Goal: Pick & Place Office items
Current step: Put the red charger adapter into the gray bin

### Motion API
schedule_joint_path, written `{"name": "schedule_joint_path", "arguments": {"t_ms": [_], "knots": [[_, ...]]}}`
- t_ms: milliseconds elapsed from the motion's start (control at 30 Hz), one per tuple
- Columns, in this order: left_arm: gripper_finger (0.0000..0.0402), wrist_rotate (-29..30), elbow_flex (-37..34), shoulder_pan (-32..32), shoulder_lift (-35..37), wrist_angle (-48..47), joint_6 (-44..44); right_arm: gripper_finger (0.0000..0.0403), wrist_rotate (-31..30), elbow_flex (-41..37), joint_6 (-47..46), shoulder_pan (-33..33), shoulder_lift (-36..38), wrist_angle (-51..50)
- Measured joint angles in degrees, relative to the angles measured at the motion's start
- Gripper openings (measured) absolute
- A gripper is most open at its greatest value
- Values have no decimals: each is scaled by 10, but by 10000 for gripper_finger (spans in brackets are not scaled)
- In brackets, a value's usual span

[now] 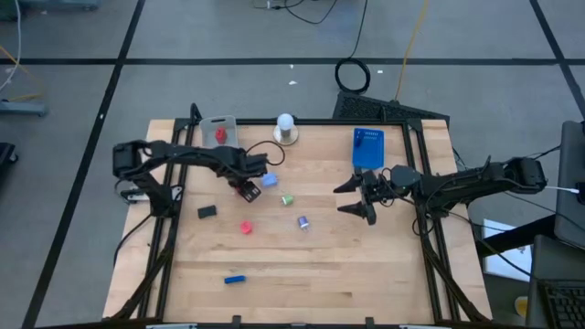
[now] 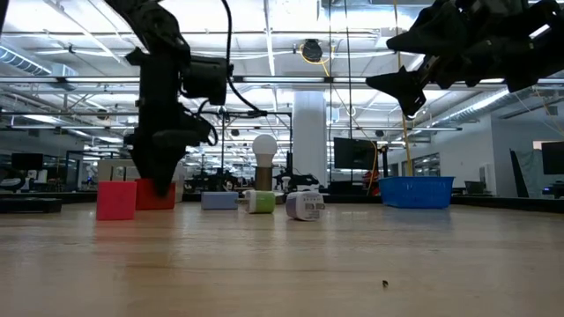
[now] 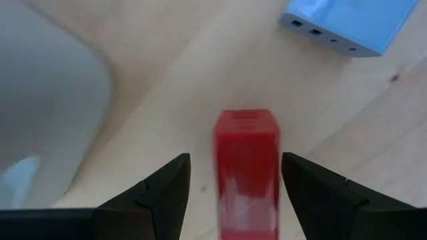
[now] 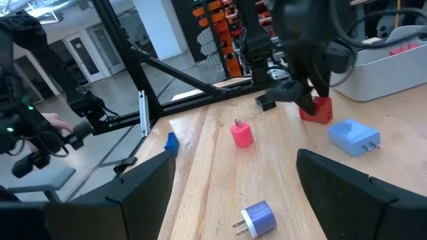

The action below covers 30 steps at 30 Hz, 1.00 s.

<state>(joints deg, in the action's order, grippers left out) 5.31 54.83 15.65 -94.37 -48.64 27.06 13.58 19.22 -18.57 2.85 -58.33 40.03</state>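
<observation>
My left gripper (image 1: 247, 188) is down at the table near the grey tray (image 1: 219, 126), open. Its fingers stand on either side of a red block (image 3: 245, 170) that lies on the wood, with a gap on each side in the left wrist view. The low view shows the same gripper (image 2: 163, 180) low over that red block (image 2: 155, 195). A light blue charger (image 1: 270, 180) lies just beyond. My right gripper (image 1: 359, 196) hangs open above the table near the blue tray (image 1: 367, 148), holding nothing. A black block (image 1: 207, 211), a pink plug (image 1: 246, 227), a green piece (image 1: 287, 198), a purple plug (image 1: 303, 221) and a blue stick (image 1: 235, 280) lie scattered.
A white ball on a grey base (image 1: 285, 128) stands at the far edge between the trays. The grey tray holds a red item (image 1: 220, 135). Bare wood spreads across the near half of the table around the blue stick. The arm frames run along both table sides.
</observation>
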Motion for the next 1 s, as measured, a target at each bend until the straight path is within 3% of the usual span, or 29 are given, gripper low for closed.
{"name": "schedule_joint_path", "arguments": {"t_ms": [367,500,667,1000], "knots": [[229,-23,2,8,-44,28,-32,302,-2,0,0,-11,0,0],[194,-24,2,8,-45,28,-33,302,-3,0,2,-11,0,0],[119,-27,2,8,-43,32,-34,302,-3,0,2,-11,0,0],[116,-16,-1,-3,-13,75,-30,302,-3,0,2,-11,0,2]]}}
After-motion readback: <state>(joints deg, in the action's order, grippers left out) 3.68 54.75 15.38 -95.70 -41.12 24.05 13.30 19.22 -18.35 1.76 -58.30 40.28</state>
